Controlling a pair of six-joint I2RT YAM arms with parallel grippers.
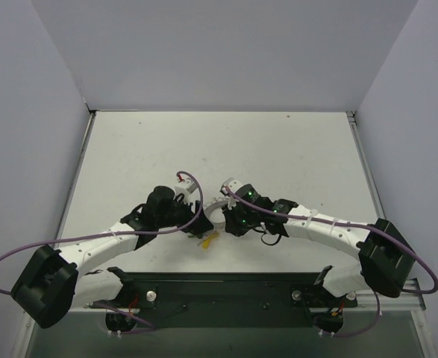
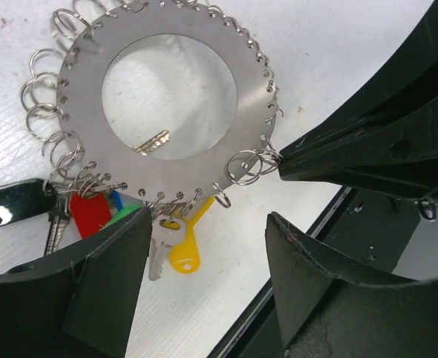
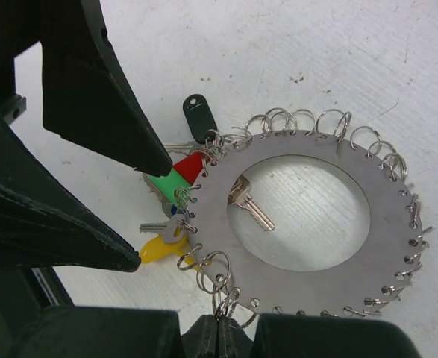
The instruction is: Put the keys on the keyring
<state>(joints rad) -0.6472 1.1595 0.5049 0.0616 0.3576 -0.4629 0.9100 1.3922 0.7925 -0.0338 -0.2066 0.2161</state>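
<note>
The keyring (image 3: 316, 268) is a flat silvery ring held up above the table, its edge lined with small wire loops. It also shows as the keyring (image 2: 80, 112) and the keyring (image 1: 217, 209). Keys hang from one side: a red key (image 3: 191, 165), a green one (image 3: 166, 184), a yellow one (image 3: 159, 250) and a black head (image 3: 200, 115). A bare silver key (image 3: 252, 209) lies under the hole. My right gripper (image 3: 219, 324) is shut on one small loop at the ring's edge. My left gripper (image 2: 209, 220) stands open over the yellow key (image 2: 183, 250), holding nothing.
The black rail (image 2: 330, 224) of the table's near edge runs well away from the ring. Both arms meet low in the middle of the white table (image 1: 278, 149), with walls on three sides.
</note>
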